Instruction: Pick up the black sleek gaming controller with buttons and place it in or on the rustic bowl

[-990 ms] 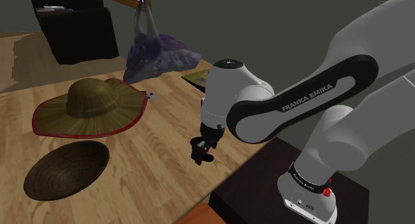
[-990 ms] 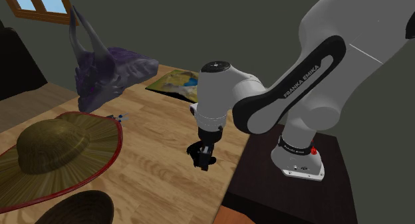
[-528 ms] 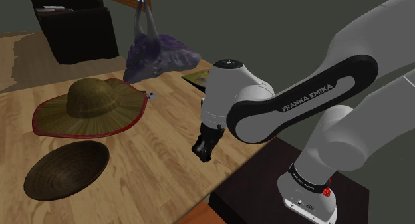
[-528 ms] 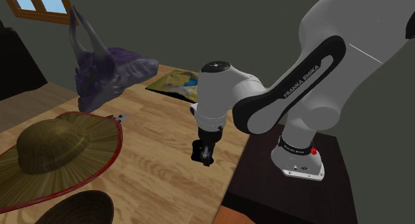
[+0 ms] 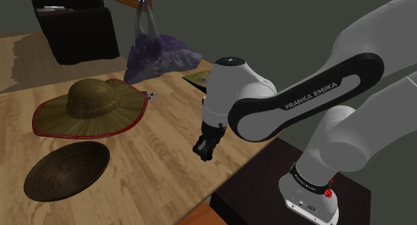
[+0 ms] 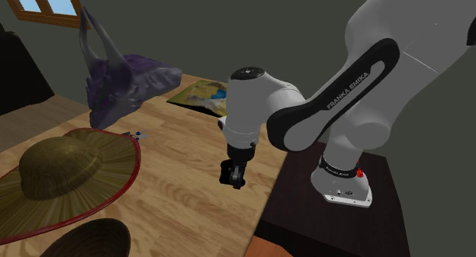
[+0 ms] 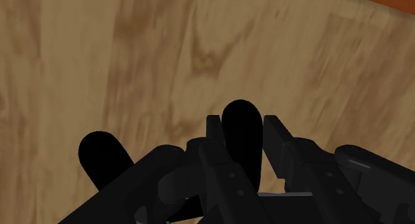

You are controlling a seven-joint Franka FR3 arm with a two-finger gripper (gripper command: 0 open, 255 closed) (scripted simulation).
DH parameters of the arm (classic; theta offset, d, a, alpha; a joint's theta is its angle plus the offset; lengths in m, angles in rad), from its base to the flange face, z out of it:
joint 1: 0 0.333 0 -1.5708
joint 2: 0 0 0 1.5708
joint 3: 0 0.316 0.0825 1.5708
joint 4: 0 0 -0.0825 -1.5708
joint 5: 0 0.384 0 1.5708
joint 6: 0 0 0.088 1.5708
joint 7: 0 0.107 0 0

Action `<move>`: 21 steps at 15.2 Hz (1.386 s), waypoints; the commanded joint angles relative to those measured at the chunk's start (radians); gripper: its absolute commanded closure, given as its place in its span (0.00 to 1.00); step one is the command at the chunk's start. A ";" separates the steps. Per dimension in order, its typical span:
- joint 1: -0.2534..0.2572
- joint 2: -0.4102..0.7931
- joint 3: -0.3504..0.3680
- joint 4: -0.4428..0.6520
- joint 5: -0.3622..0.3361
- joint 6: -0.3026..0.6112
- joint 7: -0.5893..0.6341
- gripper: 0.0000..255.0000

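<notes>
One dark ribbed bowl [image 5: 67, 170] sits on the wooden table [image 5: 167, 133], its inner surface in plain sight right across. The gripper [image 5: 203, 150] is closed around the one black controller [image 7: 241, 133], one rounded lobe clasped between the fingers, close above the table near the stand and well apart from the bowl. Also on the table are one red-rimmed straw hat [image 5: 93, 107] just beside the bowl, one purple horned creature head and one flat picture [image 6: 200, 94].

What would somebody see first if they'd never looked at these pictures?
Probably the big white arm on the shoulder view's right, its gripper clasping a black controller over the wooden table. Next, the wide straw hat with a red rim and the dark bowl, on that view's left.
</notes>
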 commanded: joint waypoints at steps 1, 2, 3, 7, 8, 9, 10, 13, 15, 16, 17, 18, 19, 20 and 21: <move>0.004 -0.021 -0.008 0.010 0.001 -0.031 -0.001 1.00; 0.005 -0.033 -0.013 0.016 0.000 -0.049 -0.001 1.00; 0.007 -0.045 -0.018 0.023 0.000 -0.067 -0.002 1.00; 0.011 -0.087 -0.038 0.051 -0.005 -0.137 -0.004 1.00; 0.012 -0.097 -0.043 0.058 -0.006 -0.154 -0.004 1.00; 0.012 -0.106 -0.048 0.066 -0.008 -0.171 -0.004 1.00; 0.012 -0.115 -0.052 0.074 -0.010 -0.188 -0.004 1.00; 0.013 -0.139 -0.066 0.099 -0.016 -0.237 -0.004 1.00; 0.013 -0.153 -0.075 0.117 -0.020 -0.268 -0.004 1.00; 0.013 -0.159 -0.079 0.126 -0.023 -0.284 -0.003 1.00; 0.013 -0.166 -0.084 0.136 -0.025 -0.300 -0.003 1.00; 0.012 -0.171 -0.088 0.145 -0.028 -0.315 -0.003 1.00; 0.012 -0.177 -0.092 0.155 -0.030 -0.330 -0.002 1.00; 0.012 -0.182 -0.096 0.165 -0.032 -0.345 -0.002 1.00; 0.011 -0.187 -0.100 0.175 -0.035 -0.360 -0.001 1.00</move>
